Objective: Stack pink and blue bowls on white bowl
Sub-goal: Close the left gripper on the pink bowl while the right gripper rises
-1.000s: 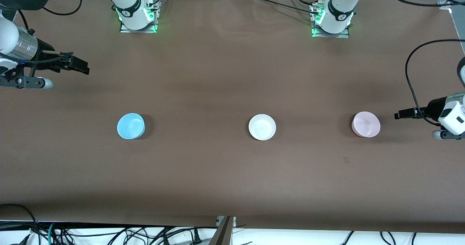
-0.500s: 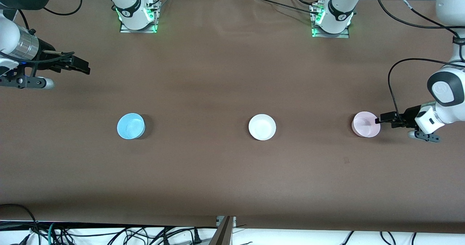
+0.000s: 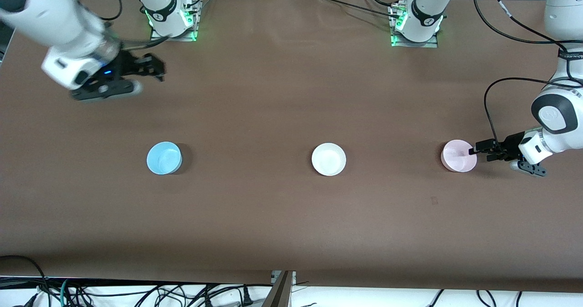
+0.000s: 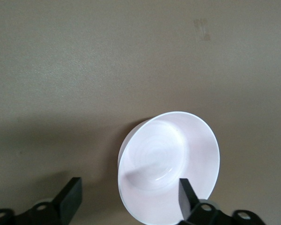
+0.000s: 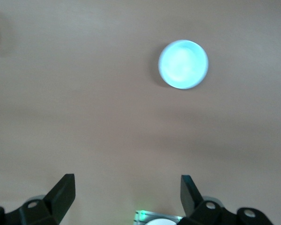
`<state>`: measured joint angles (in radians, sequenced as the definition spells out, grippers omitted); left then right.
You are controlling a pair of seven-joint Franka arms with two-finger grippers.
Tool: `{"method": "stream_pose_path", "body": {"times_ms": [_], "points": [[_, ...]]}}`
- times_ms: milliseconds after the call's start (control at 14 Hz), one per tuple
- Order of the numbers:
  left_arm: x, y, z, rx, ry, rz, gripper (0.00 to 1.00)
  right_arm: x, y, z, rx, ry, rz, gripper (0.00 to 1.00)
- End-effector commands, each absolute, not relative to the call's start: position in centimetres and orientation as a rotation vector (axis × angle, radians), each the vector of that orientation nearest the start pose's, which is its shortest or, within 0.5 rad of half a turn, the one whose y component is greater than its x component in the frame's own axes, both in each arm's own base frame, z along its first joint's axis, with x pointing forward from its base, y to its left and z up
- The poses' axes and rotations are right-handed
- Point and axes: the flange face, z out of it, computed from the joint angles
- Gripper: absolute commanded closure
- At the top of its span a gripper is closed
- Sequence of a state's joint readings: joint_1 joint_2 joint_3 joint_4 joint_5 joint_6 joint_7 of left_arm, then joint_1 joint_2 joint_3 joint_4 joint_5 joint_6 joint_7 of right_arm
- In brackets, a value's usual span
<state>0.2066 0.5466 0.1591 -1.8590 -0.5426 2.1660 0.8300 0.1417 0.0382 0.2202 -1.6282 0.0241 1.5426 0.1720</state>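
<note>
Left gripper [image 3: 473, 151]: fingers spread, straddling the rim of the pink bowl [image 3: 458, 156], one inside; bowl sits well in from the table edge at the left arm's end. White bowl [image 3: 328, 159]: mid-table. Blue bowl [image 3: 164, 158]: toward the right arm's end. Right gripper [image 3: 155, 68]: fingers spread, over bare table near its base corner. Step judged: grasping pink; next calls for closing on the rim, lifting. No legible writing.
</note>
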Motion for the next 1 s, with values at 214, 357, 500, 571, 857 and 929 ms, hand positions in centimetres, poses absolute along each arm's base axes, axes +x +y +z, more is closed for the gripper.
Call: {"method": "stream_pose_path", "body": {"times_ms": [214,357,500,571,857,929], "points": [[58.6,20.1,19.8,-3.533,0.192,-0.068,0.61,50.0,25.9,58.4,-3.132,-0.281,0.114,0.01],[58.6,20.1,19.7,-3.534,0.191,-0.063,0.68,48.7,28.4,58.6,-3.117,-0.354,0.096,0.01],[58.6,20.2,19.5,-3.528,0.19,-0.07,0.83,45.1,33.5,59.0,-3.085,-0.52,0.095,0.01],[58.7,20.2,19.7,-3.529,0.192,-0.071,0.91,41.7,37.7,59.1,-3.056,-0.668,0.097,0.0],[59.6,19.9,21.6,-3.537,0.19,-0.095,1.0,32.0,45.7,59.4,-2.996,-0.94,0.099,0.0],[60.0,19.4,22.1,-3.539,0.195,-0.1,1.0,31.6,45.8,59.9,-2.99,-0.956,0.085,0.0]]}}
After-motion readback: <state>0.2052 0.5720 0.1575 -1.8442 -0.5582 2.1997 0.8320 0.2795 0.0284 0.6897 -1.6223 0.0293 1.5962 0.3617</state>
